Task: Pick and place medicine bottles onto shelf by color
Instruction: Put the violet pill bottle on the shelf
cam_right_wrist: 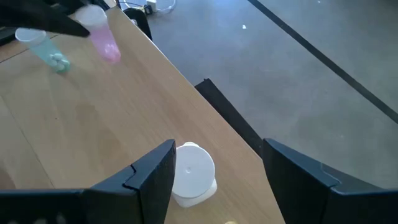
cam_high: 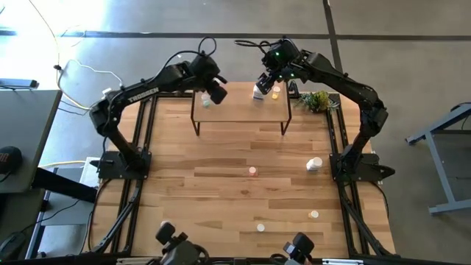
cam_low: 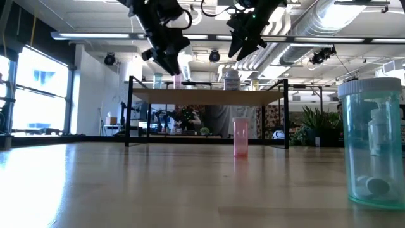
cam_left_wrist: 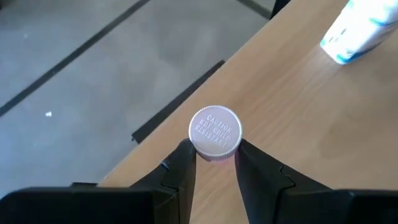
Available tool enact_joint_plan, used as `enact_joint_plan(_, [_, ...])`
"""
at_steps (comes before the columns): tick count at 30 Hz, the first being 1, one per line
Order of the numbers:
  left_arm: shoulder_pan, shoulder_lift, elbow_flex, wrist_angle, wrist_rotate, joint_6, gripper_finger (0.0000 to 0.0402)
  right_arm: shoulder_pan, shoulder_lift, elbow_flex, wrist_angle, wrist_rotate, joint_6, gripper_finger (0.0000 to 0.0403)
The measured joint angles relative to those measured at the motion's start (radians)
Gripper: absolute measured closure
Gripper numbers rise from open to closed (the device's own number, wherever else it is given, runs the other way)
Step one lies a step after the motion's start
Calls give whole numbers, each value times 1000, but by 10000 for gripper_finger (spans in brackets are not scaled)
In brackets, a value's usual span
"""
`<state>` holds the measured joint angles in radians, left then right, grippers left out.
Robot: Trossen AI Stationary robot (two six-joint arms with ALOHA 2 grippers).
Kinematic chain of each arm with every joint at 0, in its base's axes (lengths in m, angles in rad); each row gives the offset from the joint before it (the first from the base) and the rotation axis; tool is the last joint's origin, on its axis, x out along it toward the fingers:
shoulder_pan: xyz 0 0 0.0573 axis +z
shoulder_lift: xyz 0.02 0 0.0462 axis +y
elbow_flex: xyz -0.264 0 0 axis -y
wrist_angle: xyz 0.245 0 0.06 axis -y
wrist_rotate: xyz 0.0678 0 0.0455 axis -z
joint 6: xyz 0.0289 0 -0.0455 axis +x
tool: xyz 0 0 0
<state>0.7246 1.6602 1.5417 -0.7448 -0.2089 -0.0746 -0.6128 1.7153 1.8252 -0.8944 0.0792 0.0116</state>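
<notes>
The shelf (cam_high: 239,112) stands at the table's far middle. My left gripper (cam_high: 215,93) is over its far left part, shut on a pink bottle with a white cap (cam_left_wrist: 215,130), next to a green bottle (cam_high: 205,101) that stands on its base on the shelf. My right gripper (cam_high: 266,79) hangs open above a larger white bottle (cam_right_wrist: 193,171) standing on the shelf's far right part, and touches nothing. A yellow bottle (cam_high: 276,93) stands beside the white one. My left gripper pinches the pink bottle between its two fingers (cam_left_wrist: 185,163), on the bottle's sides just below the cap (cam_left_wrist: 211,155). The fingers come from above, pointing down. The bottle is upright near the shelf's far edge; I cannot tell whether its base (cam_low: 178,85) touches the shelf top.
On the table stand a pink bottle (cam_high: 252,171), a white one (cam_high: 314,163), a yellowish one (cam_high: 314,214) and a green one (cam_high: 260,227). A small green plant (cam_high: 315,100) stands right of the shelf. The table's near half is mostly bare wood.
</notes>
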Motion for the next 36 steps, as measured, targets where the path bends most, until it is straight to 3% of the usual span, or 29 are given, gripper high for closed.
enact_joint_plan(18, [0,47,-1,-7,-2,0,300,0,0,0,0,0,1,174])
enact_joint_plan(36, [0,20,30,-44,16,52,206,64,-81,-1,-112,-5,146,174])
